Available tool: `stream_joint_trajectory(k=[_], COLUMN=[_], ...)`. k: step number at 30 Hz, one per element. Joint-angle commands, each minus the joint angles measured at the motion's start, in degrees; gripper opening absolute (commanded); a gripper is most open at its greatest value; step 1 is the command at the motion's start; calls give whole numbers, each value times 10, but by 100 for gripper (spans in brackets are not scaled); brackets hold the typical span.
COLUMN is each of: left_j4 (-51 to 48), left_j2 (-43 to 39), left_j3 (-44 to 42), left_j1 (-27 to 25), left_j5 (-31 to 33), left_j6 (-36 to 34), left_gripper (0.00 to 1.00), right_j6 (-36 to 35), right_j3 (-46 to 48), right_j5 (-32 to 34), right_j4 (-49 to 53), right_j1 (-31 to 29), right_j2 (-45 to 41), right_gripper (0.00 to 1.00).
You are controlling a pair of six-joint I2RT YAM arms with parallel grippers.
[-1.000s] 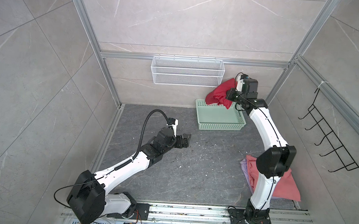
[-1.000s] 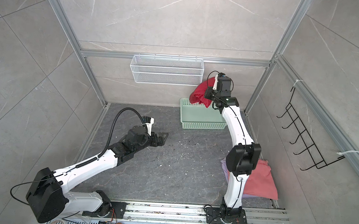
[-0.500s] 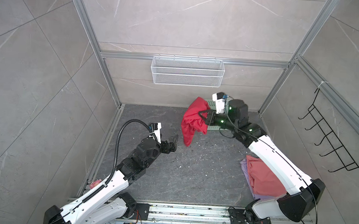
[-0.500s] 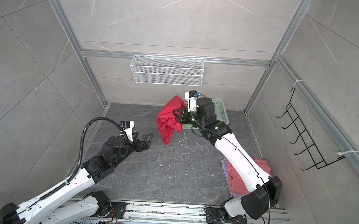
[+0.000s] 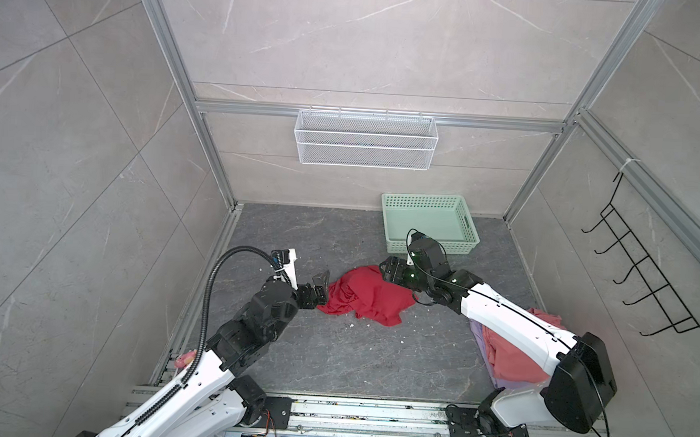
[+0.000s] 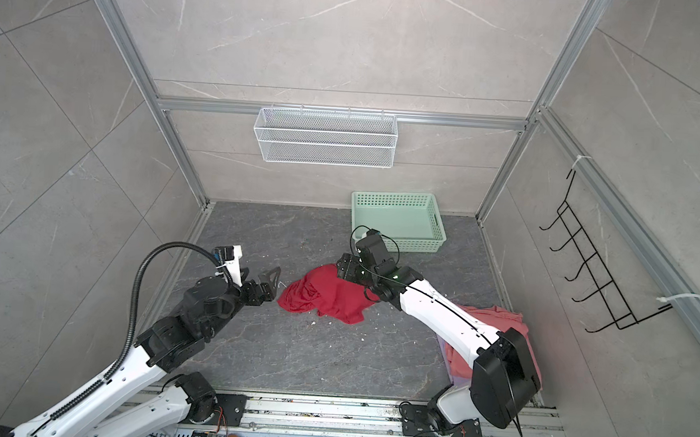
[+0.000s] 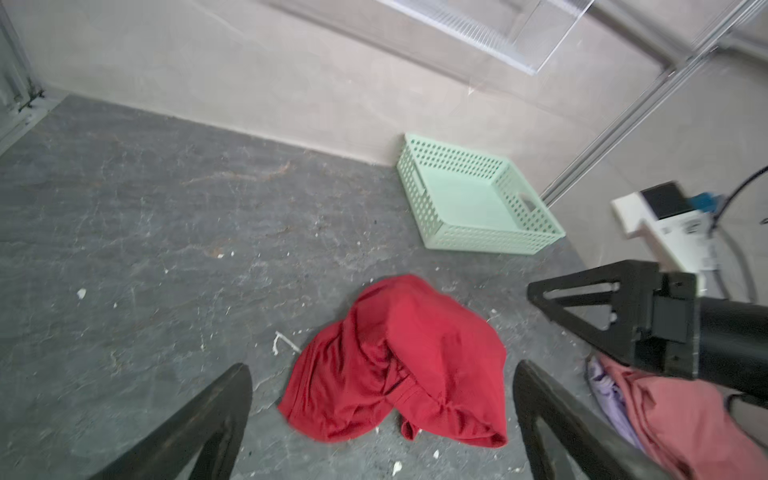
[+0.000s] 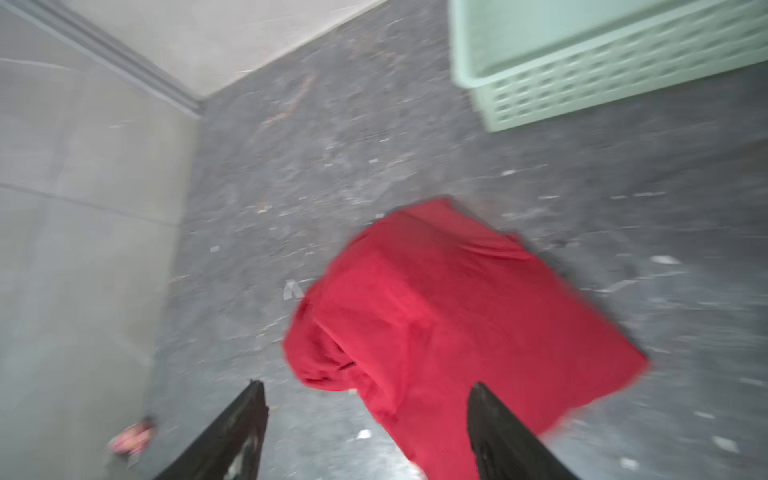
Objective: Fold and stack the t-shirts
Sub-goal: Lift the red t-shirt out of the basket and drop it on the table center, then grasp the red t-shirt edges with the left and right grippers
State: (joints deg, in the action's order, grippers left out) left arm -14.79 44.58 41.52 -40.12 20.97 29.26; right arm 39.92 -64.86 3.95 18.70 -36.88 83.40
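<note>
The red t-shirt (image 5: 362, 295) has been let go! A moment ago it was carried from the mint-green basket (image 5: 428, 201). Now it is dropped in a crumpled heap mid-table, and the right tool (image 8: 365, 386) is seen with jaws spread, nothing gripped. The left tool (image 7: 382, 368) is held wide apart just beside the heap. The basket is left empty, so spreading and folding are judged next, then stacking on the salmon-pink t-shirt (image 5: 510, 358) at the table's right edge.

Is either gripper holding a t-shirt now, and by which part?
Nothing is held. The red t-shirt lies crumpled on the grey surface; left gripper and right gripper both stand open.
</note>
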Motion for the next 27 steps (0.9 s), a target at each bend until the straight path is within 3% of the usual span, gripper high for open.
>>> stream_joint_trajectory(k=[1, 8, 12, 18, 21, 27], left_j4=[-82, -107, -75, -32, -34, 27], left_j2=[42, 132, 198, 292, 324, 390], left_j3=[25, 11, 3, 3, 10, 1], left_j1=[0, 1, 26, 84, 88, 113], left_j5=[6, -2, -54, -108, -90, -135], left_j6=[29, 88, 98, 113, 116, 109], left_gripper=[100, 97, 94, 78, 71, 65], right_j6=[-55, -63, -40, -4, 9, 30], right_j3=[-7, 47, 99, 164, 195, 251], right_j5=[78, 13, -18, -14, -7, -17], right_j4=[47, 39, 8, -11, -19, -53], right_j1=[0, -2, -9, -25, -27, -31], right_j2=[-42, -52, -54, -78, -101, -117], right_gripper=[77, 74, 72, 71, 71, 73])
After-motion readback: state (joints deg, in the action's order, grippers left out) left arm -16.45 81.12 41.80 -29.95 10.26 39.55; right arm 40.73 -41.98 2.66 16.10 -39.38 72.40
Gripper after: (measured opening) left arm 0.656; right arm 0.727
